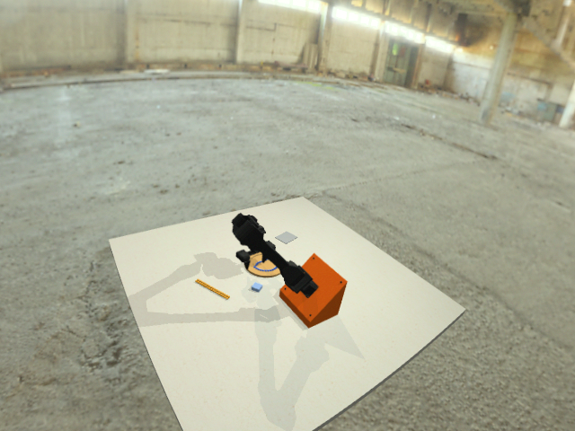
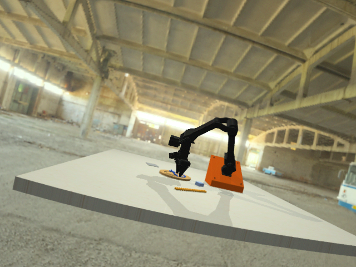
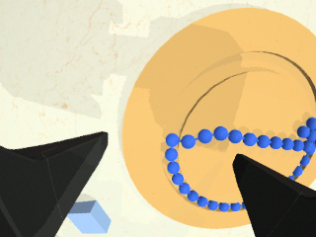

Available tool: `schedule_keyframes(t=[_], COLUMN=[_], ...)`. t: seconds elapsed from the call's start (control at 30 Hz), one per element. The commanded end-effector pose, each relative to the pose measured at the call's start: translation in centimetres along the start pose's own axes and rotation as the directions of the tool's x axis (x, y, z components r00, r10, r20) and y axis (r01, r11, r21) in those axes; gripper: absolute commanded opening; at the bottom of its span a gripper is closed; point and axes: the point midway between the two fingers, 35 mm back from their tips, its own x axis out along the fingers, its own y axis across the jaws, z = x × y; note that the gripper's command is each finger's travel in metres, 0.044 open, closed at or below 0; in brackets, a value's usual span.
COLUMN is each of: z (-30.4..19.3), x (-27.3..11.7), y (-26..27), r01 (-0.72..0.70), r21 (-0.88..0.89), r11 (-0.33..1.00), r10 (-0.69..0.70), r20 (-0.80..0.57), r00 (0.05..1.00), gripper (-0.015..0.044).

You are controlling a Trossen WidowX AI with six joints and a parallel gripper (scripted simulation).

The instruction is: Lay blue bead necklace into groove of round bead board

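Observation:
The blue bead necklace [image 1: 265,269] [image 2: 172,171] [image 3: 220,133] lies on the round bead board [image 1: 266,275] [image 2: 163,172] [image 3: 197,35]. In the wrist view its lower run curves along the near side of the groove, and another run crosses the middle of the board. Beads bunch at the right edge of that view. The far arc of the groove shows bare. My gripper [image 2: 179,174] [image 3: 173,150] is open and empty, low at the board. One fingertip is left of the board's edge; the other is over the board, inside the necklace's loop, hiding some beads.
A small light blue block [image 1: 256,286] [image 2: 199,183] [image 3: 91,217] lies beside the board. An orange beaded strip [image 1: 212,288] [image 2: 190,189] lies farther off. A flat grey square [image 1: 286,237] [image 2: 152,164] is on the board's other side. The arm stands on an orange base [image 1: 330,283] [image 2: 214,172].

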Motion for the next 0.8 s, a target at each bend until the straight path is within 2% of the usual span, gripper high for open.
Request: schedule_keyframes(t=[0.0,0.07,0.17,0.33,0.4,0.77], z=[0.1,0.2,0.3,0.6,0.6,0.6], x=[-0.2,-0.7,-1.6,-3.0,-3.2,-2.8], y=[0.0,-0.2,-0.5,-1.0,-1.0,-1.0], r01=[-0.003,-0.002,-0.001,0.0,0.0,0.0], r21=[0.066,0.257,0.55,0.89,0.92,0.92], r11=[0.998,0.966,0.835,0.455,0.392,0.392], r10=[0.003,0.002,0.001,0.001,0.002,0.002], r20=[0.0,0.0,0.0,0.0,0.0,0.0], r00=[1.0,1.0,1.0,1.0,1.0,1.0], gripper=[0.0387,0.0335,0.0256,0.0125,0.012,0.012])
